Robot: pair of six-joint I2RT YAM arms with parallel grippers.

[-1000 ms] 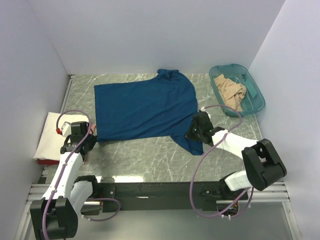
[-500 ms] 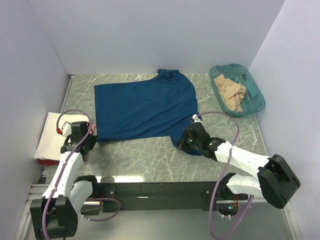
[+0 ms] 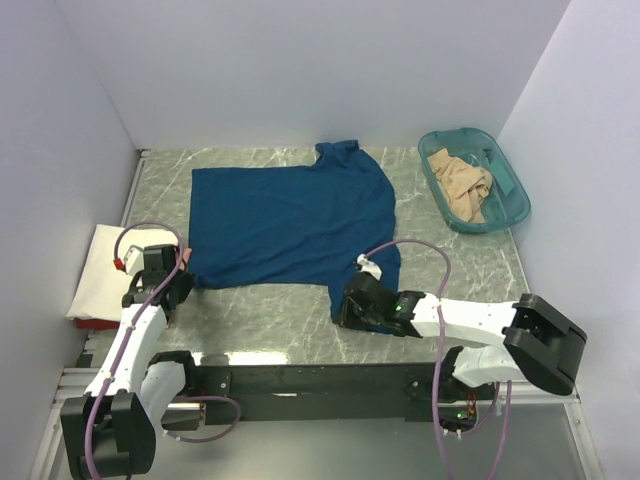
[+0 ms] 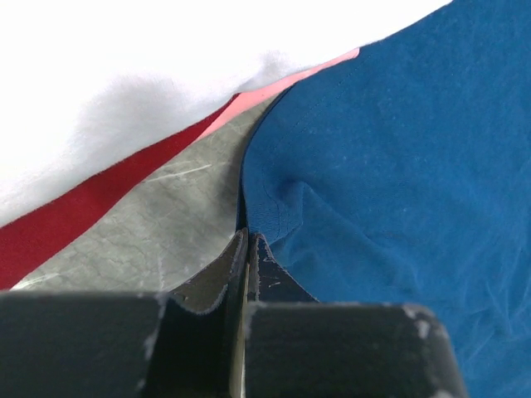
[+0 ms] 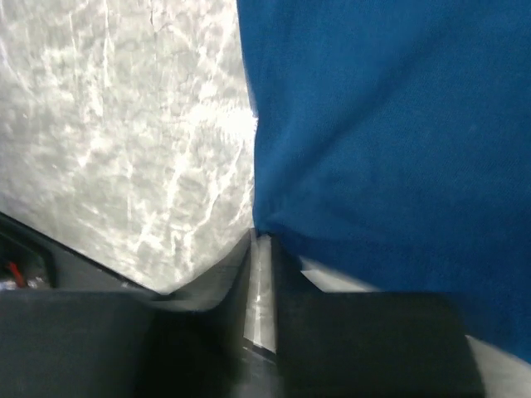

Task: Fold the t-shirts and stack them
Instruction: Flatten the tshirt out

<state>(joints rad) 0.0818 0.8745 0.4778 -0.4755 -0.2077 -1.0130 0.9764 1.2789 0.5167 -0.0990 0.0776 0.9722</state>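
The navy t-shirt (image 3: 290, 215) lies spread flat on the marble table (image 3: 260, 310), its collar toward the right. At the shirt's near left corner my left gripper (image 3: 183, 264) is shut on the hem; the left wrist view shows the blue edge (image 4: 274, 199) running into the closed tips of the left gripper (image 4: 247, 239). Low at the shirt's near right corner, my right gripper (image 3: 346, 306) is just opening at the cloth, and the right wrist view shows the right gripper (image 5: 260, 240) with the navy t-shirt (image 5: 390, 124) at its tips. A cream-white t-shirt (image 3: 100, 270) lies folded at the left. A tan t-shirt (image 3: 462, 185) sits crumpled in the tub.
The teal plastic tub (image 3: 510, 210) stands at the back right by the wall. Under the white t-shirt (image 4: 124, 75) lies a red sheet (image 4: 58, 228). The black front rail (image 3: 320, 380) runs along the near table edge, close to the right gripper. Walls close in on three sides.
My right gripper has swung left and toward the front edge, dragging the shirt's near right corner with it. The shirt shifted slightly. The left arm stayed put.
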